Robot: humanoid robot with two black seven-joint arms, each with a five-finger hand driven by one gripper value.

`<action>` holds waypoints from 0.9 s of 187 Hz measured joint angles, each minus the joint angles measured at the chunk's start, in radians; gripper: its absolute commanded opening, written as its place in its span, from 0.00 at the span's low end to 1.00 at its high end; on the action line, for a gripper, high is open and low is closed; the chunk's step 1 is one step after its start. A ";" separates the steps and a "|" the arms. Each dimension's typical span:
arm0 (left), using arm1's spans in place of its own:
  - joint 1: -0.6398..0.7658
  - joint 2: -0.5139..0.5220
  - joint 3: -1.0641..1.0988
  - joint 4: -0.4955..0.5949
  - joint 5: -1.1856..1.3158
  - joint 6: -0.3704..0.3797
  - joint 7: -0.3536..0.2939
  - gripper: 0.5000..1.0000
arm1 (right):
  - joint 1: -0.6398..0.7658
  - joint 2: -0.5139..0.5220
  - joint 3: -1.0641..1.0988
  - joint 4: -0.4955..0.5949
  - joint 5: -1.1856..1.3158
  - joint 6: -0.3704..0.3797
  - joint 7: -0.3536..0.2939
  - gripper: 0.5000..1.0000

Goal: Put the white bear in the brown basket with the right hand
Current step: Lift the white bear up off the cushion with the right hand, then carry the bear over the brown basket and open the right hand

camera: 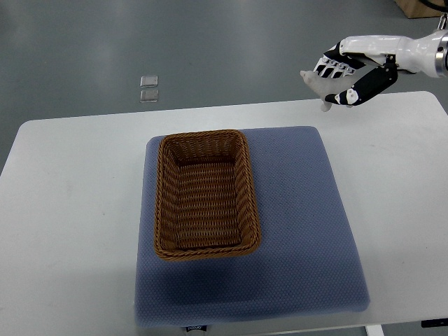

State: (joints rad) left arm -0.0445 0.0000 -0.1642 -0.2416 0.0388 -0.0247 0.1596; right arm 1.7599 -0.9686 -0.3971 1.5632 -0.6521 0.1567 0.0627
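The white bear is held in the right robot hand, the brown basket sits empty on the blue mat, and the hand hovers at the table far edge, so bring the bear over the basket before releasing

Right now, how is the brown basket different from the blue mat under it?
The brown basket is woven wicker with raised walls and is empty; the blue mat is flat, soft-looking cloth. The basket is smaller and sits on the mat's left part, while the mat spreads wider on the white table. Both are roughly rectangular with rounded corners.
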 measured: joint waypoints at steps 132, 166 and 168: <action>0.000 0.000 -0.003 0.004 0.001 0.000 0.000 1.00 | -0.132 0.673 -0.014 -0.353 0.175 -0.193 -0.002 0.00; 0.000 0.000 -0.004 0.008 -0.001 0.000 0.000 1.00 | -0.223 0.804 -0.008 -0.439 0.174 -0.210 -0.001 0.00; 0.000 0.000 -0.004 0.008 -0.001 0.000 0.000 1.00 | -0.229 0.809 -0.007 -0.443 0.175 -0.212 -0.001 0.00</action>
State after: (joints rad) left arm -0.0445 0.0000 -0.1687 -0.2335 0.0382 -0.0246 0.1596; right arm 1.5314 -0.1592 -0.4044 1.1204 -0.4776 -0.0549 0.0615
